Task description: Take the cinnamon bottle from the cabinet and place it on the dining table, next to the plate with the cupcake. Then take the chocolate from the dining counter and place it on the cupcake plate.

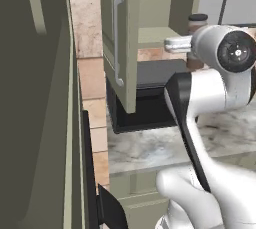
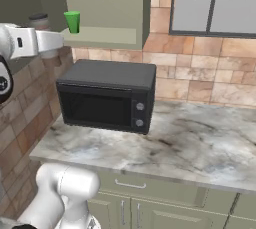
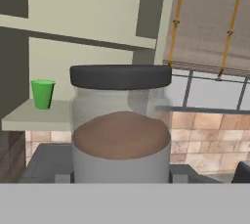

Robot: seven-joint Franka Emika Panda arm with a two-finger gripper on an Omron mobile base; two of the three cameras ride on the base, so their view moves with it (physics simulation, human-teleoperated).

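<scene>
The cinnamon bottle (image 3: 120, 125) is a clear jar with a black lid, half full of brown powder, and it stands upright and very close in the hand view. My gripper (image 3: 120, 177) is shut on its lower part, with a fingertip at each side of the glass. The bottle's base hangs below the cabinet shelf (image 3: 36, 118) and in front of it, so the bottle is off the shelf and in the air. In the left base view the bottle (image 1: 197, 23) shows just behind my wrist. In the right base view its lid (image 2: 38, 20) peeks over my forearm.
A green cup (image 2: 73, 21) stands on the cabinet shelf. The cabinet door (image 1: 120, 43) hangs open at my left. A black microwave (image 2: 107, 95) sits below on the marble counter (image 2: 200, 143). A window with a blind (image 3: 215, 22) is to the right.
</scene>
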